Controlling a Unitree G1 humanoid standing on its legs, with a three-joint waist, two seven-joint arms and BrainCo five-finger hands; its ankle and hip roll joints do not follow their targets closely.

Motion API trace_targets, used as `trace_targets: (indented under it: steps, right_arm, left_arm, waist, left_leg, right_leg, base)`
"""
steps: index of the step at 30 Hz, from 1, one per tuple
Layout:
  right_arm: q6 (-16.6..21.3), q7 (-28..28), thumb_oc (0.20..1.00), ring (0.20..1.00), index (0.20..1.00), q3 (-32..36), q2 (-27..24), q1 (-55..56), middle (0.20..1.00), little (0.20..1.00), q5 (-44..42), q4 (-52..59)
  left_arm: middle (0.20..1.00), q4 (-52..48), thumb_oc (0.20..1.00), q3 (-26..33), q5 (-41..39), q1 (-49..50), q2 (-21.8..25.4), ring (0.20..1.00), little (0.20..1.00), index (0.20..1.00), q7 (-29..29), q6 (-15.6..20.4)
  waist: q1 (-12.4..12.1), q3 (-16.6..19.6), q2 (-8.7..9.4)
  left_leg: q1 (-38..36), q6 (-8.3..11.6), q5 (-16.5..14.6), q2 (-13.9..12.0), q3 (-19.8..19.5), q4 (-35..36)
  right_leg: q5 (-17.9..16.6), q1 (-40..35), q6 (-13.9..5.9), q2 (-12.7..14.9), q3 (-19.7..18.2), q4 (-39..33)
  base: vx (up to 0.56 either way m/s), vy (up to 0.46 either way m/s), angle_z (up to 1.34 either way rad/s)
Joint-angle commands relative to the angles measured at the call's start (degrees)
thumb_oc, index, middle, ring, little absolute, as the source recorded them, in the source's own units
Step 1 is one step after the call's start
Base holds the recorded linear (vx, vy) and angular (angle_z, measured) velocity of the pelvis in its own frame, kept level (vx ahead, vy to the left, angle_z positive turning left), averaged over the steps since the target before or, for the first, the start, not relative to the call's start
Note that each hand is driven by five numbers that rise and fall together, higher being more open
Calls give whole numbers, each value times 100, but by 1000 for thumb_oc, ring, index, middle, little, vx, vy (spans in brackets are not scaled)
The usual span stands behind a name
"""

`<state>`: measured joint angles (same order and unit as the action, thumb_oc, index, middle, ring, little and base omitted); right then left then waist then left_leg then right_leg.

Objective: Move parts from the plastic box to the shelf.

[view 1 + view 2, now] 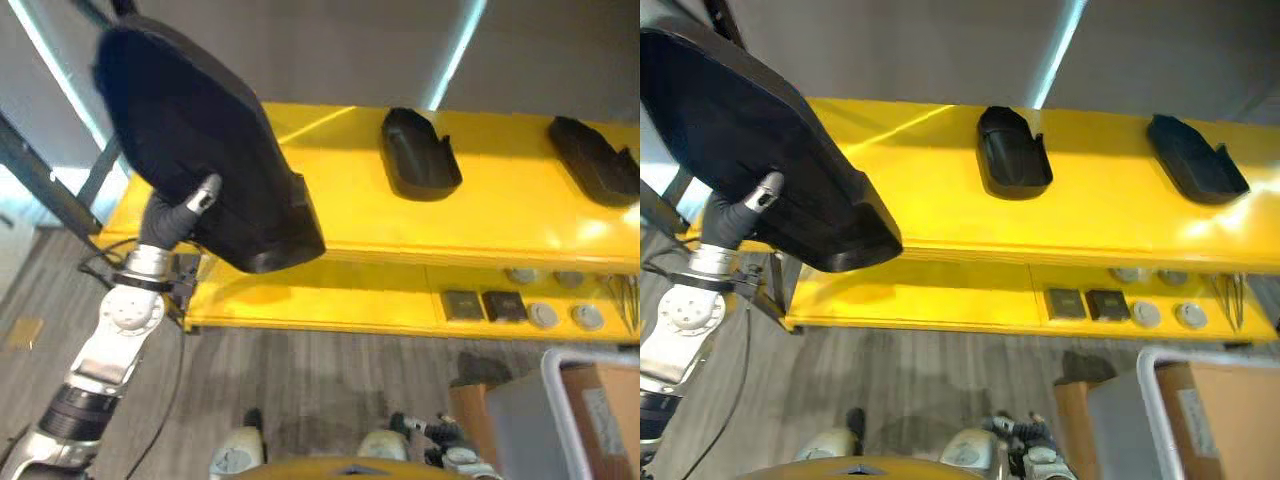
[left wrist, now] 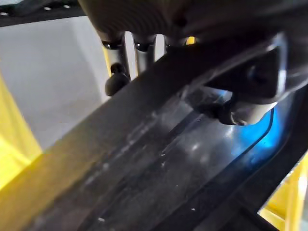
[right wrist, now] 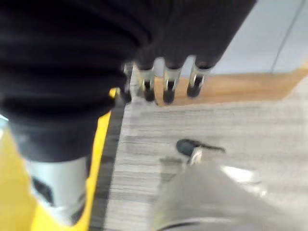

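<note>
A large black moulded part [image 1: 200, 140] hangs tilted over the left end of the yellow shelf [image 1: 500, 220]. My left hand [image 1: 185, 210] is shut on it from below, thumb on its face. In the left wrist view the fingers [image 2: 118, 62] hook over the rim of the black part [image 2: 144, 168] while the thumb presses its inner side. Two more black parts lie on the shelf top, one at the middle [image 1: 418, 155] and one at the right end [image 1: 595, 160]. My right hand [image 3: 166, 82] hangs over the floor with relaxed fingers and holds nothing.
The lower shelf level [image 1: 330, 300] carries two dark square pieces [image 1: 463, 305] and several round grey discs [image 1: 543, 316] at the right. A grey bin with a white rim [image 1: 560, 400] and a cardboard box [image 1: 610, 410] stand on the floor at lower right.
</note>
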<state>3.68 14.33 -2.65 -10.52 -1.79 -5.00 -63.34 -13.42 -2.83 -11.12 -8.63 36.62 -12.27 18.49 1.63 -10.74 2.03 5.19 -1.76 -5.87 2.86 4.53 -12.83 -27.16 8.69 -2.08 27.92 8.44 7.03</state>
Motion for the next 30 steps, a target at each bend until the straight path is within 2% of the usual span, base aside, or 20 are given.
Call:
trace_targets:
  steps: [1, 2, 3, 4, 5, 6, 7, 10, 13, 16, 17, 18, 23, 25, 28, 30]
  right_arm:
    - [96, 79, 1000, 1000, 1000, -232, -111, -113, 1000, 1000, 78, -431]
    - [174, 71, 1000, 1000, 1000, -246, -109, -58, 1000, 1000, -46, -353]
    - [212, 79, 1000, 1000, 1000, -285, -103, -26, 1000, 1000, -91, -342]
    - [235, 79, 1000, 1000, 1000, -342, -112, -9, 1000, 1000, -79, -359]
    - [228, 70, 1000, 1000, 1000, -431, -105, -11, 1000, 1000, -4, -373]
    - [229, 71, 1000, 1000, 1000, -432, -103, -15, 1000, 1000, -3, -375]
    - [205, 65, 1000, 1000, 1000, -501, -111, -29, 1000, 1000, 79, -383]
    - [108, -63, 1000, 1000, 1000, -765, -167, 79, 1000, 1000, 346, -493]
    - [18, -92, 1000, 1000, 1000, -1034, -395, 28, 1000, 1000, 857, -440]
    - [26, -49, 1000, 1000, 1000, -846, -478, 22, 1000, 1000, 628, -462]
    - [127, 111, 1000, 1000, 1000, -380, -469, -27, 1000, 1000, -15, -474]
    - [160, 111, 1000, 1000, 1000, -277, -440, -38, 1000, 1000, -183, -485]
    - [111, -45, 1000, 1000, 1000, -716, -438, -99, 1000, 1000, 178, -402]
    - [113, -192, 1000, 1000, 1000, -909, -456, -102, 1000, 1000, 234, -332]
    - [89, -258, 1000, 1000, 1000, -955, -455, -120, 1000, 1000, 225, -362]
    - [52, -252, 1000, 1000, 1000, -963, -491, -206, 1000, 1000, 140, -396]
  left_arm:
    - [200, -534, 200, 351, 186, 126, -267, 200, 200, 200, -283, 268]
    - [200, -412, 200, 333, 162, 97, -294, 200, 200, 200, -301, 246]
    - [200, -356, 200, 343, 242, 60, -279, 200, 200, 200, -306, 205]
    - [200, -307, 200, 348, 325, 7, -241, 200, 200, 200, -311, 151]
    - [200, -250, 200, 391, 365, -60, -230, 200, 200, 200, -379, 125]
    - [200, -244, 200, 390, 368, -66, -228, 200, 200, 200, -384, 127]
    - [200, -165, 200, 460, 376, -149, -206, 200, 200, 200, -493, 129]
    - [200, 156, 200, 469, 244, -340, -125, 200, 200, 200, -610, 119]
    - [200, 526, 200, 488, 104, -552, -16, 200, 200, 200, -617, 68]
    - [200, 847, 200, 363, 0, -882, 83, 200, 200, 200, -684, 25]
    - [200, 992, 200, 299, 168, -1133, 306, 200, 200, 200, -742, -76]
    - [200, 1010, 200, 311, 145, -1183, 373, 200, 200, 200, -733, -77]
    - [200, 1630, 200, 252, -328, -1516, 716, 200, 200, 200, -633, -87]
    - [200, 2114, 200, 32, -363, -1996, 1087, 200, 200, 200, -613, -189]
    - [200, 2578, 200, -224, -645, -2431, 1279, 200, 200, 200, -534, -192]
    - [200, 3553, 200, -828, -1335, -3260, 1588, 200, 200, 200, -291, -298]
  waist:
    - [62, 319, -297]
    - [211, 291, -340]
    - [265, 285, -350]
    - [264, 285, -354]
    - [255, 249, -345]
    - [263, 252, -350]
    - [245, 199, -320]
    - [307, 103, -338]
    - [293, 25, -425]
    - [357, -23, -482]
    - [446, -64, -548]
    - [484, -52, -569]
    - [517, -36, -567]
    - [585, -61, -561]
    - [610, -92, -543]
    - [688, -157, -557]
  left_leg:
    - [-630, 416, 511, -726, -205, 1471]
    - [-653, 369, 595, -650, -282, 1559]
    - [-650, 363, 664, -609, -294, 1641]
    - [-661, 367, 697, -575, -276, 1727]
    - [-649, 374, 689, -541, -238, 1780]
    - [-642, 375, 689, -546, -245, 1780]
    - [-604, 397, 652, -543, -153, 1783]
    - [-479, 395, 713, -519, -158, 1783]
    - [-320, 413, 783, -484, -127, 1783]
    - [-237, 431, 819, -499, -112, 1783]
    - [-109, 467, 859, -509, -64, 1783]
    - [-84, 486, 856, -532, -24, 1783]
    - [-173, 527, 821, -629, 220, 1783]
    - [-193, 544, 825, -651, 292, 1783]
    - [-155, 565, 851, -674, 339, 1783]
    - [-49, 590, 907, -715, 386, 1783]
  right_leg:
    - [2106, -483, -840, -1085, 268, 514]
    - [2508, -296, -715, -1717, -222, 613]
    - [2634, -205, -666, -1981, -356, 549]
    - [2701, -181, -576, -2116, -359, 441]
    - [2657, -144, -519, -2116, -185, 194]
    - [2639, -157, -516, -2122, -174, 160]
    - [2456, -50, -536, -2059, 178, -246]
    - [2318, -57, -560, -2118, -173, -551]
    - [2226, -16, -552, -2066, -86, -716]
    - [2159, 1, -557, -2088, -71, -860]
    - [2063, 39, -572, -2083, -82, -1015]
    - [2047, 44, -580, -2086, -80, -1081]
    - [2004, 26, -572, -2167, -307, -1203]
    - [1992, 53, -566, -2202, -403, -1203]
    - [1978, 116, -565, -2227, -426, -1203]
    - [1936, 256, -575, -2256, -442, -1203]
  base:
    - [121, 533, -129]
    - [123, 413, -76]
    - [82, 216, -18]
    - [43, 115, 11]
    - [32, 56, 33]
    - [-25, 0, 11]
    - [34, -73, -33]
    - [45, -87, -27]
    - [-3, -21, 24]
    - [7, -43, 13]
    - [11, -20, 18]
    - [39, -27, 9]
    - [66, -32, -23]
    - [33, -35, -32]
    - [-11, -37, -27]
    - [-5, -40, -18]
